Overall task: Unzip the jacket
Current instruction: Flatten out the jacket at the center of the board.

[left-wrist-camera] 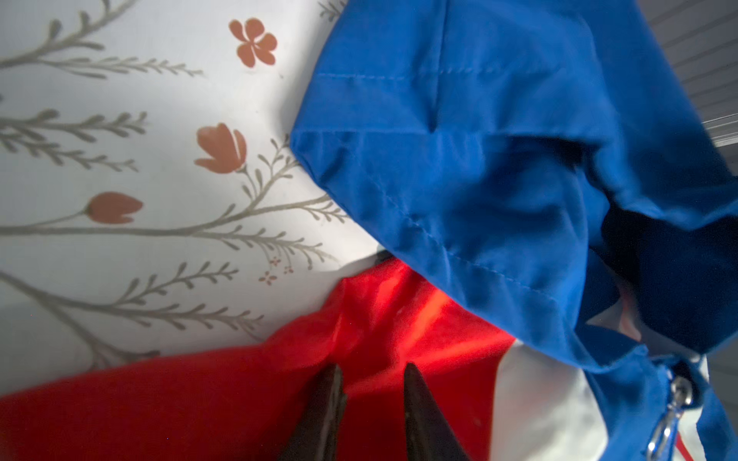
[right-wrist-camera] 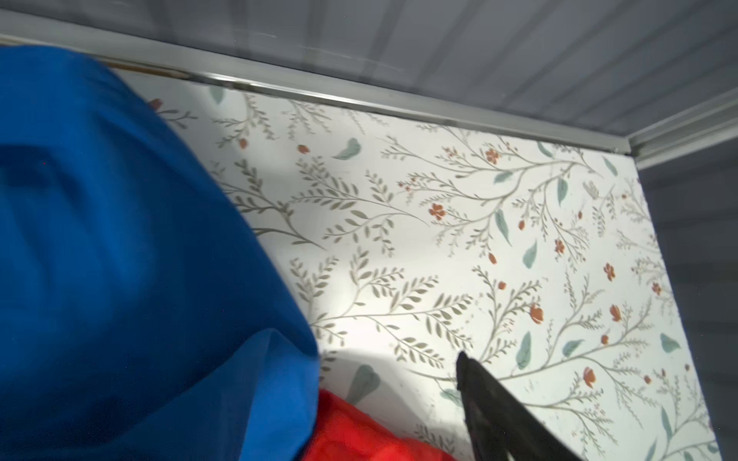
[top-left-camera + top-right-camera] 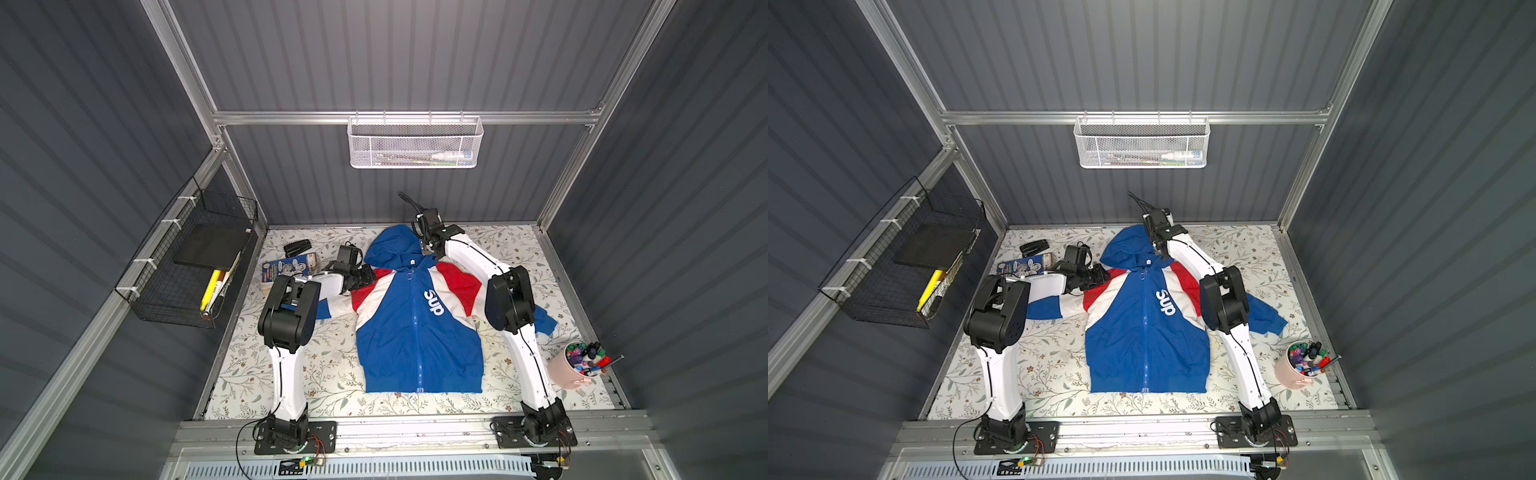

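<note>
Floral tabletop bears the jacket flat, zipped to the collar; my left gripper, jaws narrow astride red shoulder cloth (pinched or not, cannot tell), is anchoring, so my right gripper, spread beside the hood, must next move to the jacket's red shoulder.

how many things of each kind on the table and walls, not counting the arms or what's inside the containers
Royal blue, red and white hooded fabric jacket: 1
Pink round cup of markers: 1
Blue printed cardboard box: 1
Small black stapler-like object: 1
Hanging baskets: 2 (white metal mesh basket, black wire basket)
Total: 6
</note>
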